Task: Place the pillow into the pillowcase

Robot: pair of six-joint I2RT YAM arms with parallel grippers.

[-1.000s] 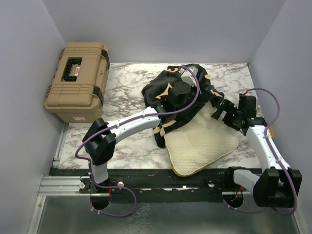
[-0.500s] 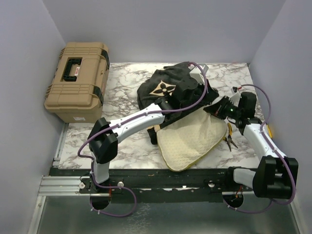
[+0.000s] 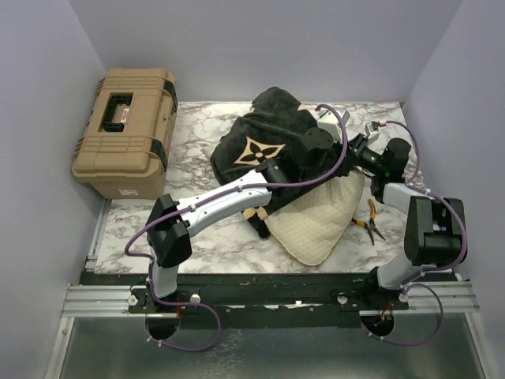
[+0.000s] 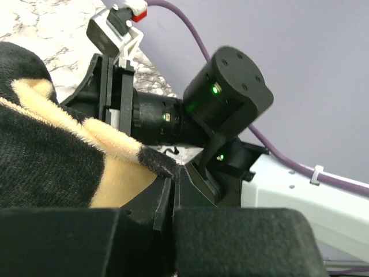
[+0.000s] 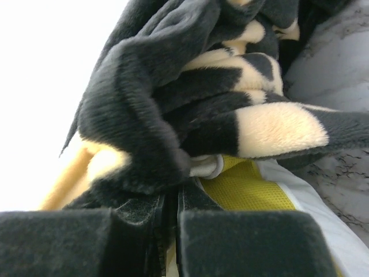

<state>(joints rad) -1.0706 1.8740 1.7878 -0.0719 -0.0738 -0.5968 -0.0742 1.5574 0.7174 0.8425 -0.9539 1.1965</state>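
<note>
Plainly light and floppy, the black plush pillowcase with tan flower motifs [image 3: 260, 150] lies bunched on the marble table [image 3: 197, 229], over the far end of the cream quilted pillow with a yellow edge band [image 3: 316, 225]. The left jaws are clamped together on its hem, and the right jaws pinch the hem too. It is best held at the opening's edge.

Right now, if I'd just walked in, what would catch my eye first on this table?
The black plush pillowcase with tan flower motifs, heaped mid-table, with the left gripper and right gripper both pinched shut on its fabric. A cream quilted pillow pokes out from under it toward the near edge, and a tan hard toolbox sits far left.
</note>
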